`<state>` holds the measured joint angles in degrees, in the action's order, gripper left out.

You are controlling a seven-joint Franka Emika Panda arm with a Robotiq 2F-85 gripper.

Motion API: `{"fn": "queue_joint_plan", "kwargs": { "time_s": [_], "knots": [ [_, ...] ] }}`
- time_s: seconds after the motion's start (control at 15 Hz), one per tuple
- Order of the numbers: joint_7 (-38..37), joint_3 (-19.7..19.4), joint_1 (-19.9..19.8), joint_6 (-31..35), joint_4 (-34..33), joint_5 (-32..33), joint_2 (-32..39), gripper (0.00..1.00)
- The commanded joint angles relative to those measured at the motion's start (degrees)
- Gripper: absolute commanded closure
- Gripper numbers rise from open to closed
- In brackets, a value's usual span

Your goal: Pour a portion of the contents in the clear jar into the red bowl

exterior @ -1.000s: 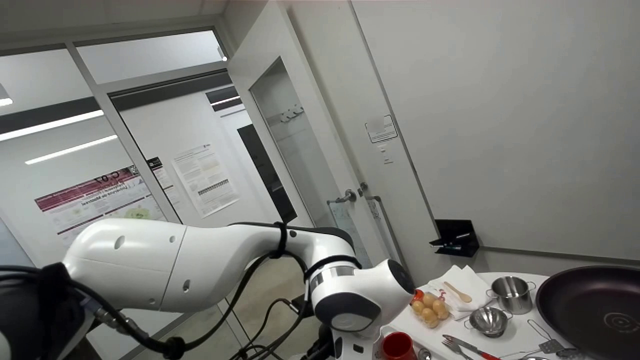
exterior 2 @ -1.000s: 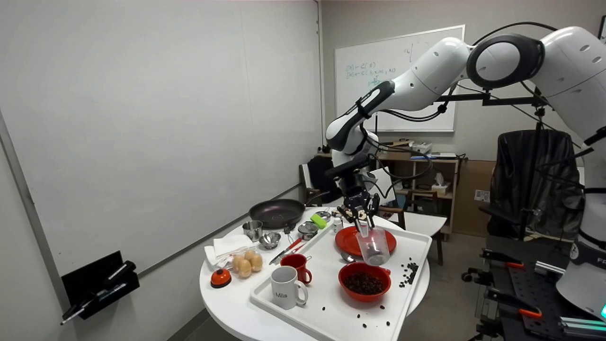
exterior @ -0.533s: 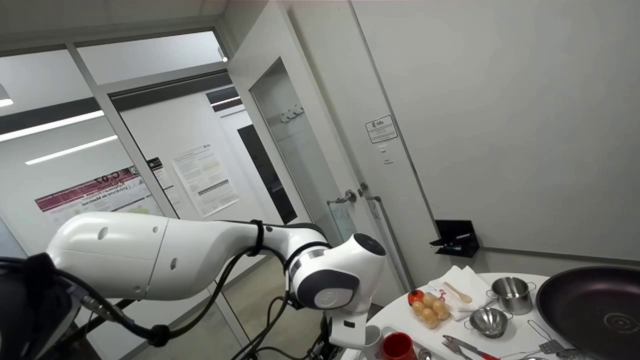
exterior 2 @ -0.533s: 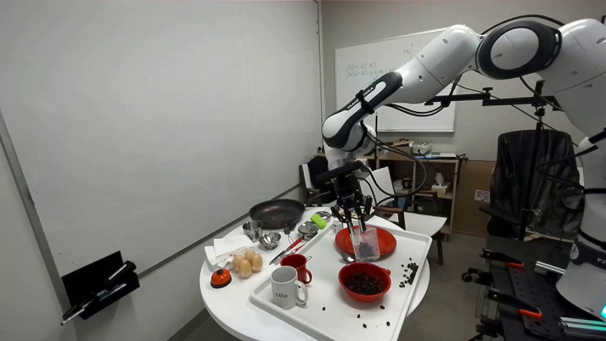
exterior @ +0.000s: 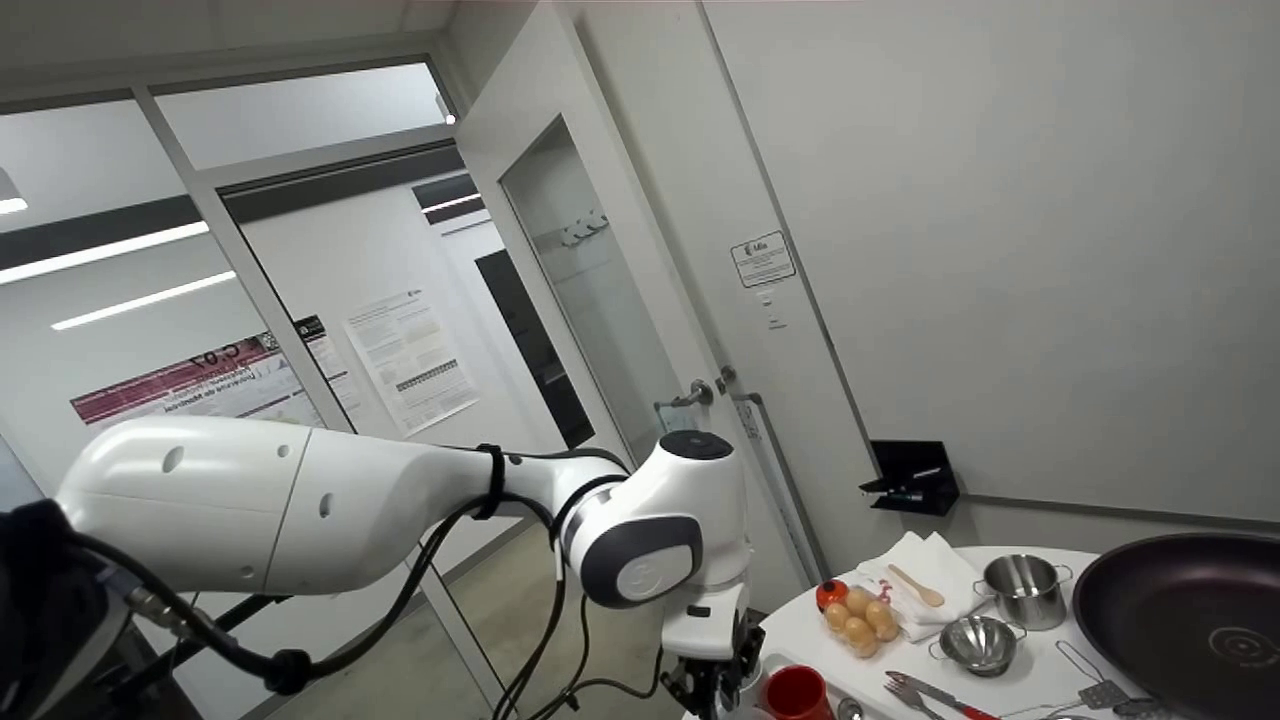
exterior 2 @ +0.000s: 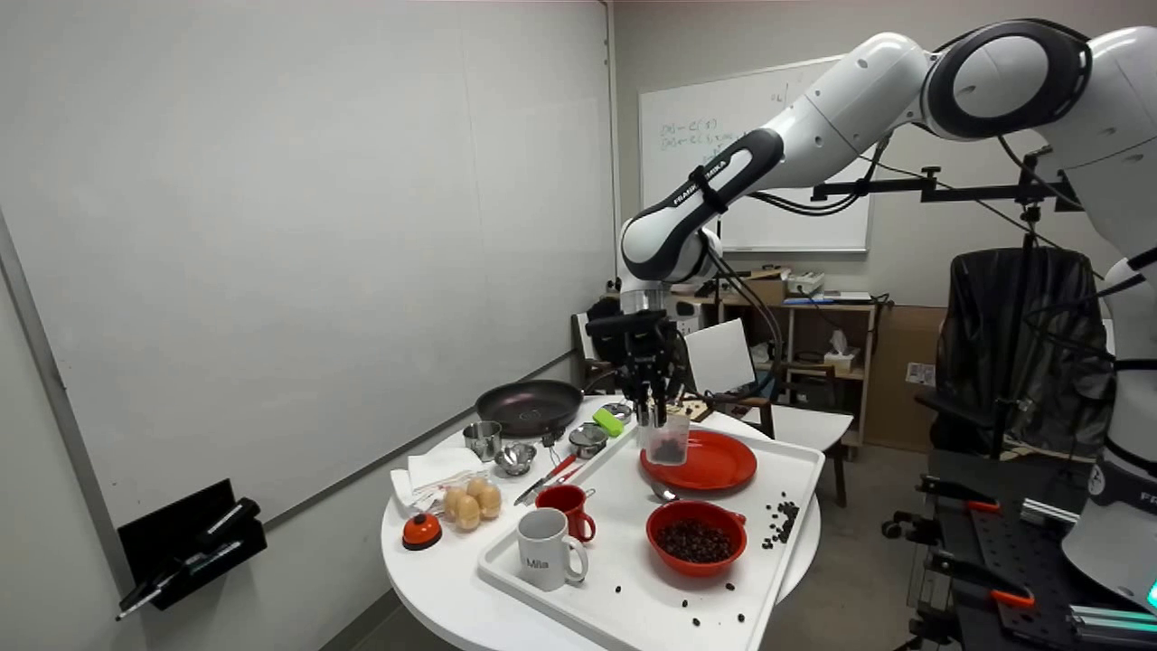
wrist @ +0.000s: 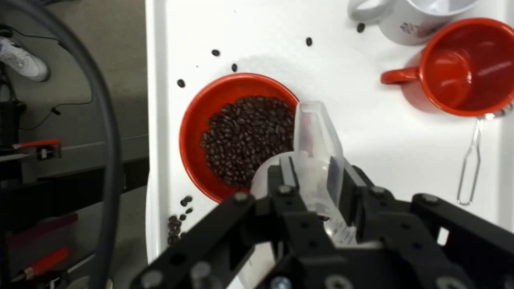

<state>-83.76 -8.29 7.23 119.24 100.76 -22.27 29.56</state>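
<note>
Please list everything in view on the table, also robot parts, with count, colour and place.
Jar: 1, clear, in pincer
Bowl: 1, red, on tray
Beans: many, dark, in bowl, jar, tray
Plate: 1, red, on tray
Mugs: 2, red and white, on tray
Tray: 1, white, on table
Pan: 1, black, on table
Pots: several, silver, on table
Utensils: several, mostly silver, on tray and table
Egg-like things: several, tan, on table
Cloth: some, white, on table
Gadget: 1, orange and black, on table
Item: 1, green, near pots
Arm: 1, mostly white, above table
Pincer: 1, black, above tray
</note>
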Motion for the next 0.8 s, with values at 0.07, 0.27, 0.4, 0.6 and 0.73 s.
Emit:
{"fn": "queue_joint_plan", "kwargs": {
  "time_s": [0.07,0.27,0.4,0.6,0.73],
  "knots": [
    [-14.1,-1.0,1.1,7.5,-0.2,8.2,0.6,0.90],
    [-22.5,-1.7,1.6,9.7,-2.5,14.1,3.2,0.90],
    [-26.8,-1.8,2.0,10.3,-3.9,17.4,5.0,0.90],
    [-29.7,-0.9,2.3,8.9,-7.1,20.3,7.7,0.90],
    [-30.3,-0.4,2.7,8.8,-9.3,21.7,9.4,0.90]
  ]
}}
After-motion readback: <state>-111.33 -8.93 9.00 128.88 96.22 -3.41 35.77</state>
